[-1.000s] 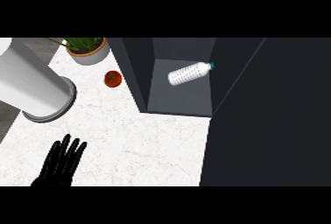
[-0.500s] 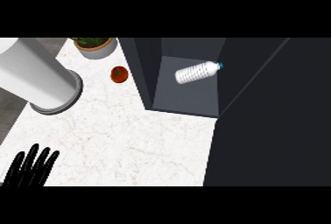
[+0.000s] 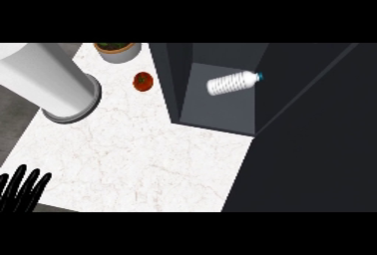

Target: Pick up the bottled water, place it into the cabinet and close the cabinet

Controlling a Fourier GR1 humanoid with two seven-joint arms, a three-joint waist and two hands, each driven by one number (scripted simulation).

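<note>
Only the left hand point(image 3: 21, 191) shows: matte black all over, with slim, rounded fingers and no visible markings.

Left hand point(image 3: 21, 191) at lower-left edge, straight fingers point(image 3: 33, 182) up.

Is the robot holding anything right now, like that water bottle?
Nothing is held. The only hand in view, the left hand, shows straight fingers at the lower left edge, touching nothing. The bottled water lies on its side inside the cabinet.
</note>
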